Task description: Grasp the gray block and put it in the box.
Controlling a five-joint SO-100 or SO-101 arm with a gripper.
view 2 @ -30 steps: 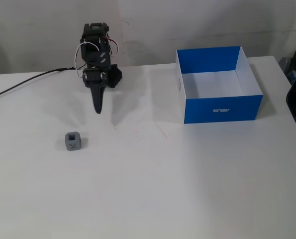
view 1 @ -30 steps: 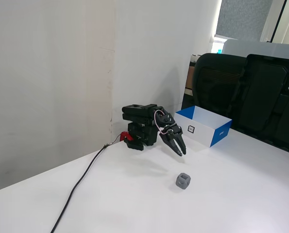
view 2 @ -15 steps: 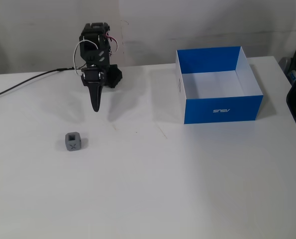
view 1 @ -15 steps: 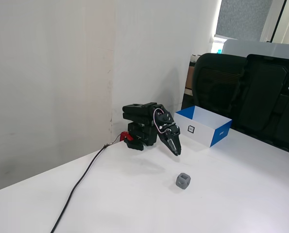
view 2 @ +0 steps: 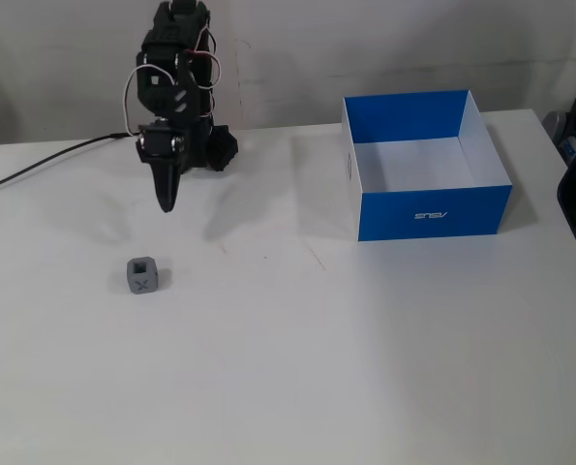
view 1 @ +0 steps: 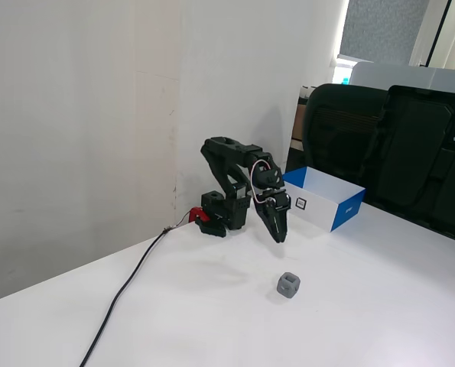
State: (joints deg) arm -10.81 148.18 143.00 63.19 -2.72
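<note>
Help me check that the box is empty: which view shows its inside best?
The fixed view looking down from the front: the blue cardboard box shows its whole white floor, bare. The other fixed view shows that box side-on, its floor hidden.

The arm stood folded near the desk's back edge, elbow raised, wrist bent downward. The gripper [view 1: 281, 236] [view 2: 167, 204] pointed down at the desk, jaws pressed together, clear of the surface.
</note>
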